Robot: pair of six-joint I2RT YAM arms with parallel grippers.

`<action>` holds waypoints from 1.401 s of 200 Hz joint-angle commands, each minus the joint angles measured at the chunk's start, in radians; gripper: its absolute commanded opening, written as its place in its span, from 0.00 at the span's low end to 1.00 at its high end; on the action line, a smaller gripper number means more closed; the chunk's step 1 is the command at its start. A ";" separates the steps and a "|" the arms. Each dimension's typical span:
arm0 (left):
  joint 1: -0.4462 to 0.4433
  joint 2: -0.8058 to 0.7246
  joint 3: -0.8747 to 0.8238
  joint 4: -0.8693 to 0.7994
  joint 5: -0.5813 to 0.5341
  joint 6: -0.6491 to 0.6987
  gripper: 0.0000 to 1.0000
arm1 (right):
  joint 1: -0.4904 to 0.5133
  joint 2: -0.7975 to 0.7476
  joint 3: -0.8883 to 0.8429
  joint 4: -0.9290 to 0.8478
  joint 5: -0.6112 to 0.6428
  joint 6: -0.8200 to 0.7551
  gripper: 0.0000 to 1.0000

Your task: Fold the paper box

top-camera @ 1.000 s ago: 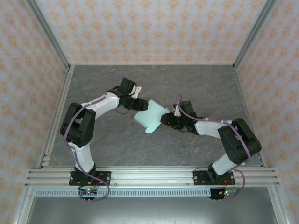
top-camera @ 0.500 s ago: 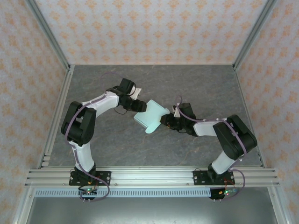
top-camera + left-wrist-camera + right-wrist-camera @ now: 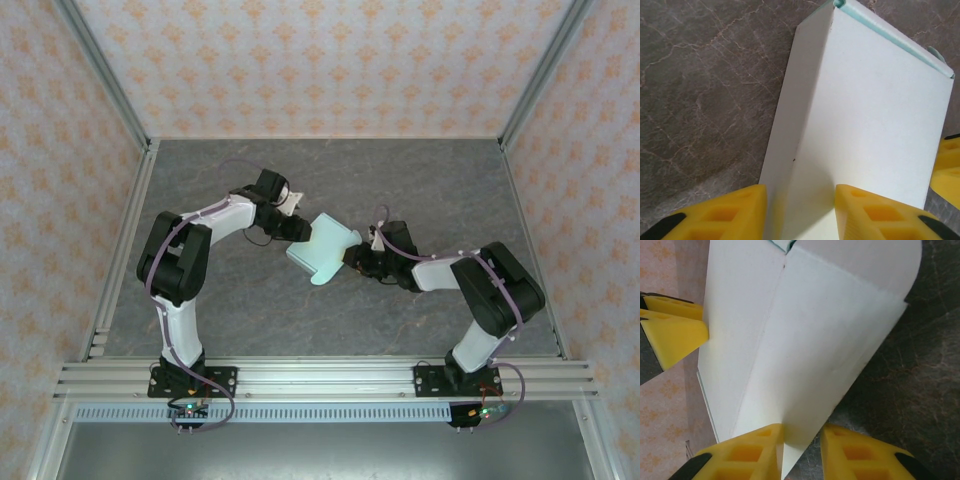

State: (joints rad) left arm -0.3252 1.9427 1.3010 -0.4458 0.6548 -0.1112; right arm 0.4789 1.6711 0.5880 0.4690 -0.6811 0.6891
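Note:
The paper box is a pale mint, partly folded sheet between the two arms at mid-table. My left gripper is closing on its upper-left end and my right gripper on its lower-right end. In the left wrist view the box's white panels fill the space between the yellow fingers of my left gripper, which are closing on a creased corner. In the right wrist view my right gripper is closing on a pointed corner of the box. The left gripper's fingers touch the box's far side.
The grey marbled table has free room all round the box. Patterned walls and metal frame posts close in three sides. A rail carrying both arm bases runs along the near edge. A small white tag sits by the left wrist.
Both arms have shifted their elbows slightly and both pairs of jaws have narrowed on the box. The box itself has stayed in place.

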 commanded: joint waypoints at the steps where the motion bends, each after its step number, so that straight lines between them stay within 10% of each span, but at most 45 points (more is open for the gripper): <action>1: 0.014 0.034 0.006 -0.011 0.010 -0.009 0.38 | -0.002 0.012 0.001 0.043 0.005 0.016 0.25; 280: 0.067 0.047 -0.050 0.047 0.195 -0.046 0.21 | 0.023 -0.140 0.048 0.082 0.034 0.054 0.05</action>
State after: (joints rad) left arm -0.2420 1.9705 1.2755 -0.3786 0.8310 -0.1421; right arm 0.4881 1.5673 0.6018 0.5018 -0.6426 0.7490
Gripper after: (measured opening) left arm 0.210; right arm 0.060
